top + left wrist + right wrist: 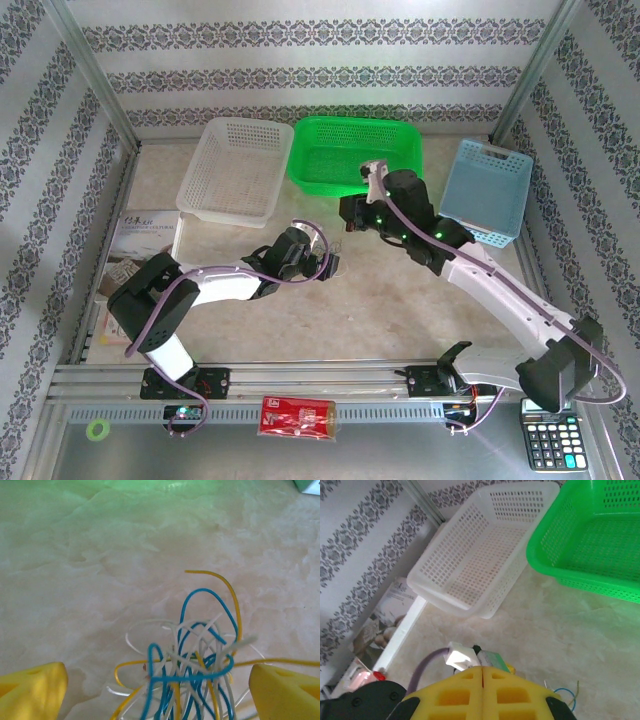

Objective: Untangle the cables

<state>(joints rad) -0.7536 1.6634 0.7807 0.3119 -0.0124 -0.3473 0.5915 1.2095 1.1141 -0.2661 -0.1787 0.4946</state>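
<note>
Several thin blue, yellow, white wires (192, 677) tangled between left gripper's (157, 682) wide fingers (35, 690); right gripper's (482, 672) shut. Closing might grab everything.

The left arm (225, 283) and right arm (490, 285) share white shells between black joint housings; a purple cord (146, 322) runs along each; small green lights (437, 236) glow on the right arm's wrist; the left fingers (32, 692) and right fingers (470, 695) are bright yellow moulded plastic, the right pair with rectangular recesses in their faces.
</note>
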